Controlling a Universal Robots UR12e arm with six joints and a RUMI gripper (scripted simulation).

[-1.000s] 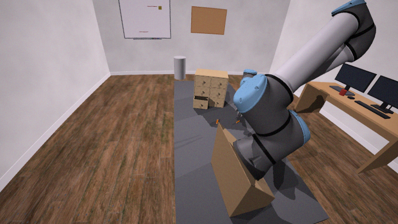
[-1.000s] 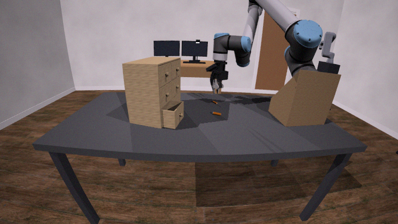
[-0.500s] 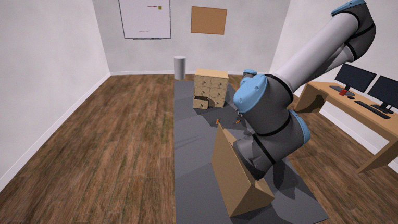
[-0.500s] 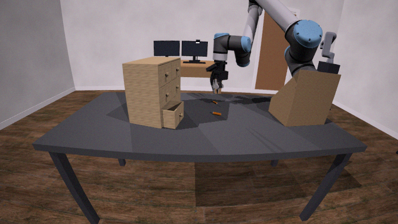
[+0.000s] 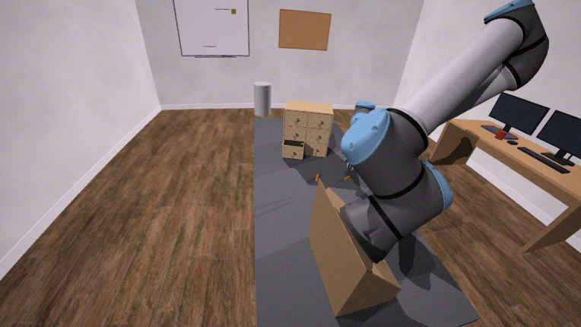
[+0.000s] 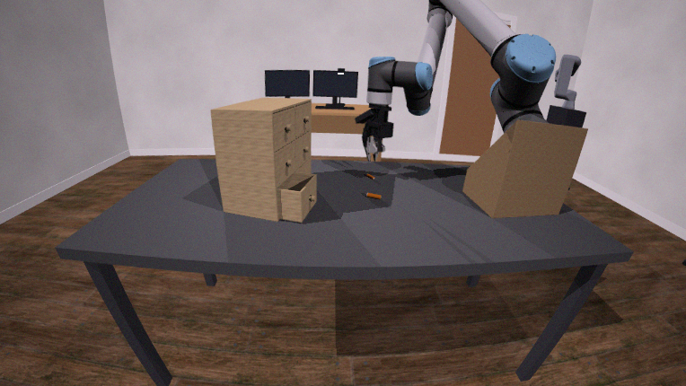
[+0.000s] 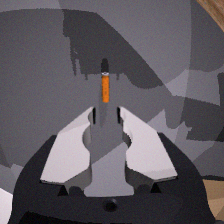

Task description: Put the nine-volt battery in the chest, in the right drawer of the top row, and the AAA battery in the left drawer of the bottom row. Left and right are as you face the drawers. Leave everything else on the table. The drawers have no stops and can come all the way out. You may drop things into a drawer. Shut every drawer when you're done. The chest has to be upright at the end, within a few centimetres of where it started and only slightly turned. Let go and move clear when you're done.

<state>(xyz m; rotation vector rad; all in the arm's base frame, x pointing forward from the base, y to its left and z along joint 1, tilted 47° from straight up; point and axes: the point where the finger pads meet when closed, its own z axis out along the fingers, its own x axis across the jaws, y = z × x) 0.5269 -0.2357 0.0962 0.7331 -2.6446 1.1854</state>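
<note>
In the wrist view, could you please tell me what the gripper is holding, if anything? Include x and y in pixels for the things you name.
Nothing is held; the gripper [image 6: 372,158] [image 7: 106,108] is partly open, with the orange battery [image 7: 105,88] beyond its fingertips.
</note>
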